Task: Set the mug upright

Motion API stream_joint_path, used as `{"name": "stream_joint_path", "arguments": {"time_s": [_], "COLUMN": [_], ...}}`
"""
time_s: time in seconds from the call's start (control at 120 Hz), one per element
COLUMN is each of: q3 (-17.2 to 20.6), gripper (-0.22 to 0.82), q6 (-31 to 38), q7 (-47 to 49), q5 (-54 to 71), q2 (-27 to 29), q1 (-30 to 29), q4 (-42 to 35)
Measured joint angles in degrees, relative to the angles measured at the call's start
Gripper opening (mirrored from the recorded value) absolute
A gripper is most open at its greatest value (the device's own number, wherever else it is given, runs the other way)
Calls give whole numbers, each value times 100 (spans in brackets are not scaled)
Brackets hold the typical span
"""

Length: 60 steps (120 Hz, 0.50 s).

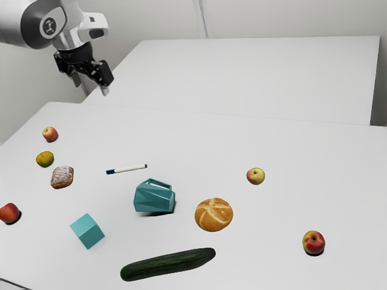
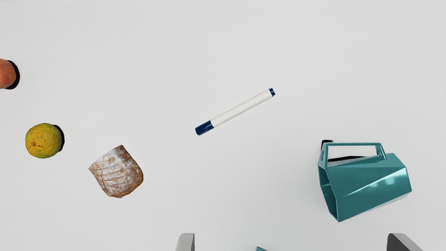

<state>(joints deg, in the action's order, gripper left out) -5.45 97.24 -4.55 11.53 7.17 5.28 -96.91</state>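
My gripper (image 1: 91, 88) is held high above the table's far edge, toward the exterior view's upper left, well apart from the mug. In the wrist view the gripper (image 2: 291, 242) is open, its two fingertips wide apart with nothing held. The teal faceted mug (image 1: 154, 198) lies on its side on the white table, its handle toward the marker and its mouth toward the exterior view's left. In the wrist view, the dark opening of the mug (image 2: 366, 188) faces the bread side.
A marker (image 1: 127, 169), powdered bread (image 1: 62, 177) and yellow-green fruit (image 1: 45, 159) lie beyond or left of the mug. Around it are a teal cube (image 1: 87, 231), cucumber (image 1: 168, 264) and round bun (image 1: 213, 214). Several apples, one at the right (image 1: 314, 242), are scattered on the table (image 1: 199, 145).
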Motion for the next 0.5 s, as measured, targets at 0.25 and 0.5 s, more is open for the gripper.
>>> {"name": "stream_joint_path", "arguments": {"time_s": [0.25,0.5], "q3": [0,-8], "gripper": [60,60], "q6": [83,217], "q7": [-6,-6], "q5": [-8,-667], "q2": [-56,-459], "q1": [-78,-396], "q4": [-56,-379]}}
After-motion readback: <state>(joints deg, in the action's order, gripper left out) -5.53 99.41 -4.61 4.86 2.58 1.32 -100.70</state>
